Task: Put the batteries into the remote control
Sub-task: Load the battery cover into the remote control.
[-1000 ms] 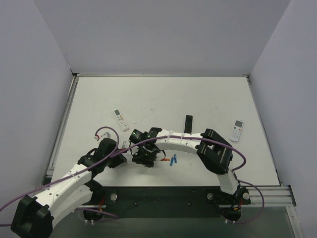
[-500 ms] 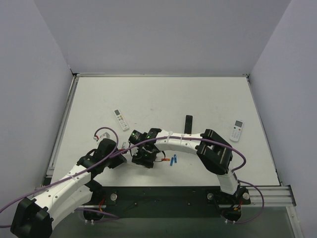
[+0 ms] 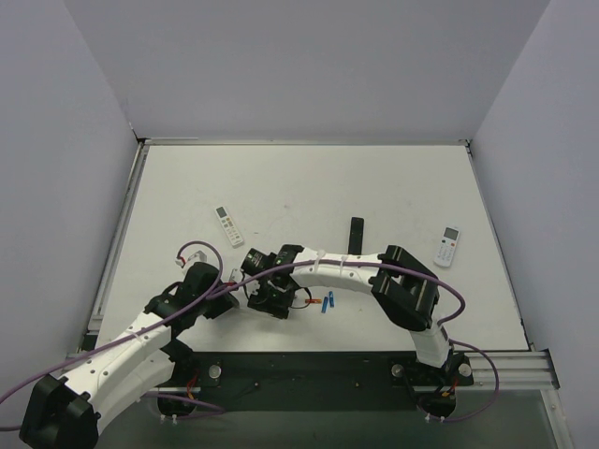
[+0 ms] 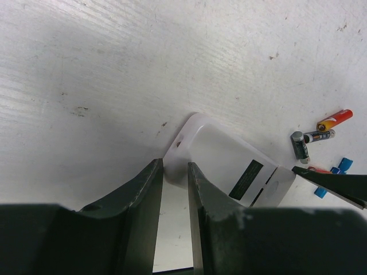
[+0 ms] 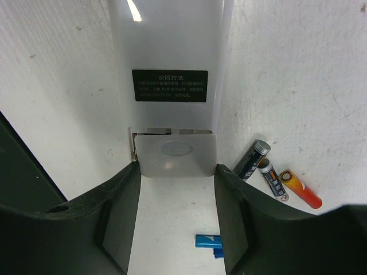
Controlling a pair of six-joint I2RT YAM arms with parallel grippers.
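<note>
The remote control (image 4: 221,157) lies back up, with a dark label; the arms hide most of it in the top view. My left gripper (image 4: 175,166) is closed on its rounded near corner. My right gripper (image 5: 178,169) straddles the other end, its fingers against both sides of the battery cover (image 5: 178,152). The cover sits slightly slid out, with a thin gap at its seam. The batteries lie loose on the table beside it: two dark grey (image 5: 255,157), one orange-red (image 5: 301,190) and two blue ones (image 5: 207,240). They also show in the top view (image 3: 324,302).
A slim white remote (image 3: 228,224) lies at the left behind the grippers. A black remote (image 3: 356,231) lies in the middle and another white remote (image 3: 447,246) at the right. The table's front edge is just behind the arms' bases.
The right gripper has shifted slightly left and towards the near edge, closer to the left gripper. The left arm has barely moved.
</note>
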